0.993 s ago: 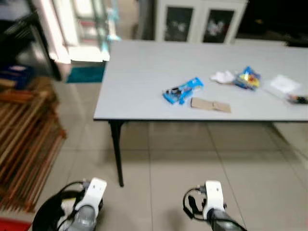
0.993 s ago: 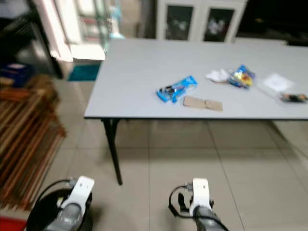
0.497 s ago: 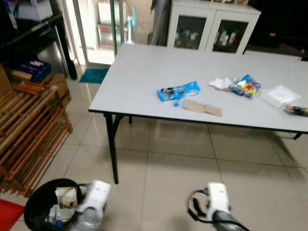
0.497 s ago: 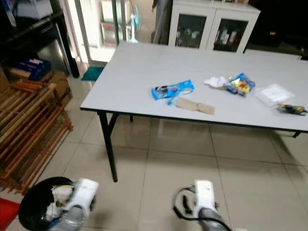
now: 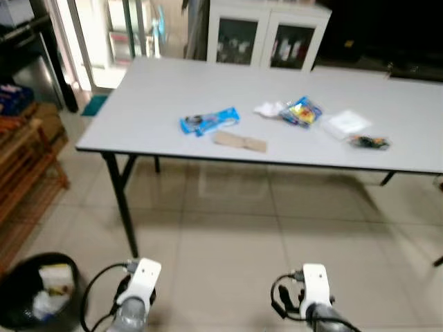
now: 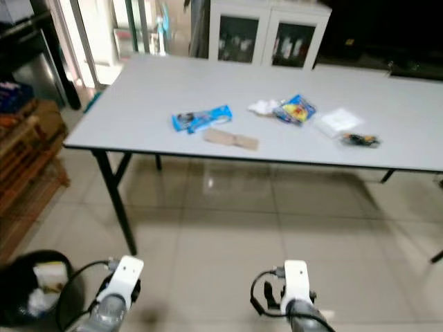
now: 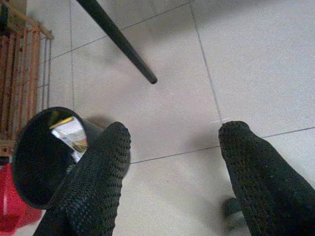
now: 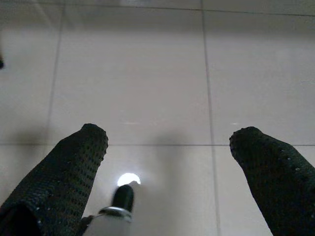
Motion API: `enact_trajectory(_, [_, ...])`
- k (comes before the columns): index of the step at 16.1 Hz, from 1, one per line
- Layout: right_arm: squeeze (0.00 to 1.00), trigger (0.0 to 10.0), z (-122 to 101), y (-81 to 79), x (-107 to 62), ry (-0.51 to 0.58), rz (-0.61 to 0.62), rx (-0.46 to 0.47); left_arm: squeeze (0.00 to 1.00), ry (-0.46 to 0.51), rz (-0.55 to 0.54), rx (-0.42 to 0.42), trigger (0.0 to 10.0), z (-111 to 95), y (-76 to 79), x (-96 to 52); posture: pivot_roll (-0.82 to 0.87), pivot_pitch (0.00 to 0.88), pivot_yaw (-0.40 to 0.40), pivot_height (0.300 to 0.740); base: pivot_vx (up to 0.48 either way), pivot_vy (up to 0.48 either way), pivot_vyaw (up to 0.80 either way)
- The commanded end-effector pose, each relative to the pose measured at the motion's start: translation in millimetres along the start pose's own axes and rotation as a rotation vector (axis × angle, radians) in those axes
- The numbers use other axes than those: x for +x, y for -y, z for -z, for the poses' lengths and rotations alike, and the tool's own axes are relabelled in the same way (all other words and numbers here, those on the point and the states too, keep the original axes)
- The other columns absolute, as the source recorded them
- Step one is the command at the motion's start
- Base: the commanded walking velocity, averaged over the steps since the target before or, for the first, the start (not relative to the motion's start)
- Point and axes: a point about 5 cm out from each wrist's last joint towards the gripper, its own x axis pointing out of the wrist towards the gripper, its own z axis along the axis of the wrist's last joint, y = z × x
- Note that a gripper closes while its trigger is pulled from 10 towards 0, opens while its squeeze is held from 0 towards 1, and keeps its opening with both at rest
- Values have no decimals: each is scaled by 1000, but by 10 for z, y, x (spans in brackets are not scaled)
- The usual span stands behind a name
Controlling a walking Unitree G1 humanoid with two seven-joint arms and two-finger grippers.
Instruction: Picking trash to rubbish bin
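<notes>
Grey table (image 5: 159,104) bears wrappers; black bin (image 5: 28,294) floor-left

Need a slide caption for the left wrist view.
Open left gripper above beige tiled floor, beside round black rubbish bin holding trash.

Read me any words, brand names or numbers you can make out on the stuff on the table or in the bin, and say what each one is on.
None can be read.
Blue wrapper: light printing shows, too blurred to read.
Colourful packet: bright print, no letters legible.
Clear bag: no readable text.
Small dark wrapper: too small.
Brown cardboard piece: plain.
Wrapper in the black bin: yellow and white print, too small to read.
</notes>
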Motion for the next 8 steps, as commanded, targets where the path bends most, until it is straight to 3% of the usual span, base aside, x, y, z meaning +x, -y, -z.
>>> enact_trajectory(1, [0, 10000, -38, -42, 13, 9, -15, -1, 0, -4, -18, -1, 10000, 6, -39, 5, -20, 0, -90, 740, 0, -289, 0])
enact_trajectory(8, [0, 10000, -57, -27, 17, 12, -17, 1, 0, -9, -33, -22, 10000, 5, -46, 6, -16, 17, -104, 740, 0, -319, 0])
